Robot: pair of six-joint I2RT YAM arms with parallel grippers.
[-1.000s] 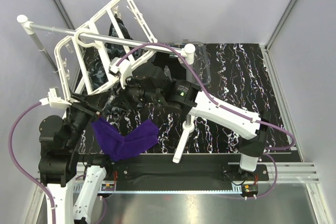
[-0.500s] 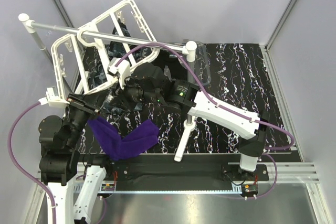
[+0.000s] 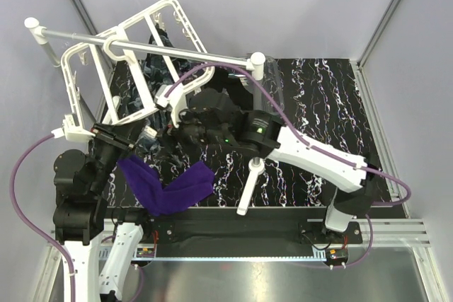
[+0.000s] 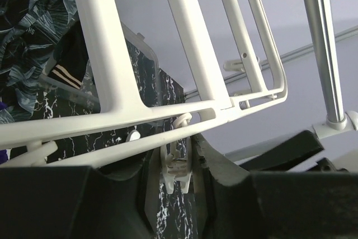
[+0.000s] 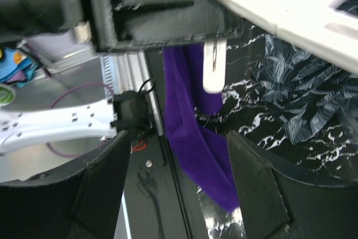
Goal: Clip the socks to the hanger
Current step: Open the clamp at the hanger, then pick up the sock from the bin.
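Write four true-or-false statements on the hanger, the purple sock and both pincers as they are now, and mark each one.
1. The left pincer is shut on a white clip of the hanger. True.
2. The right pincer grips the purple sock. False: it is open and holds nothing.
3. The hanger hangs from the silver rod. True.
4. The purple sock is draped over the silver rod. False: it lies at the near edge of the table.
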